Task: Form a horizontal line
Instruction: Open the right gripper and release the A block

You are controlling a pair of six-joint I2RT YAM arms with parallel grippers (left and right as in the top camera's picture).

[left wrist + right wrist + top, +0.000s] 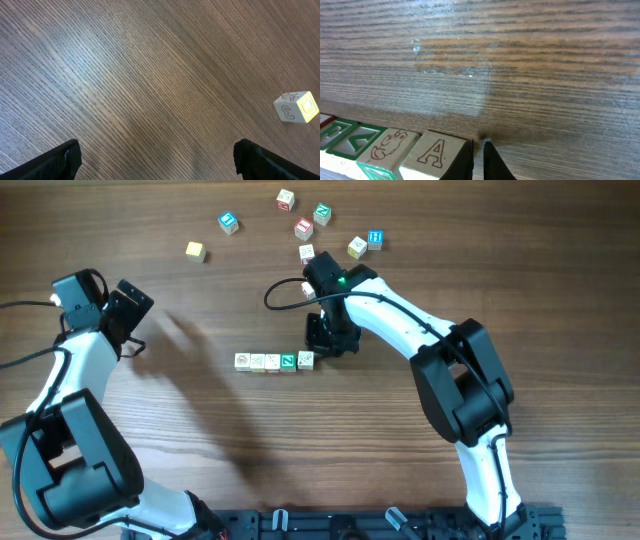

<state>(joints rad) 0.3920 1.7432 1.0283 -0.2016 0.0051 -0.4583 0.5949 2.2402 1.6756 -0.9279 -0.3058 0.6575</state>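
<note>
A straight row of five small letter cubes (273, 361) lies on the wooden table, close together, with one green-faced cube (288, 361) second from the right. My right gripper (322, 345) is at the row's right end. In the right wrist view its fingers (478, 150) are shut with nothing between them, tips on the table right beside the end cube marked "A" (435, 152). My left gripper (130, 320) is far to the left, open and empty (157, 160) over bare wood.
Several loose cubes lie at the back: a blue one (229, 222), a yellow one (195, 250) also in the left wrist view (296, 107), a red one (304, 228), a green one (322, 213), another blue one (376, 238).
</note>
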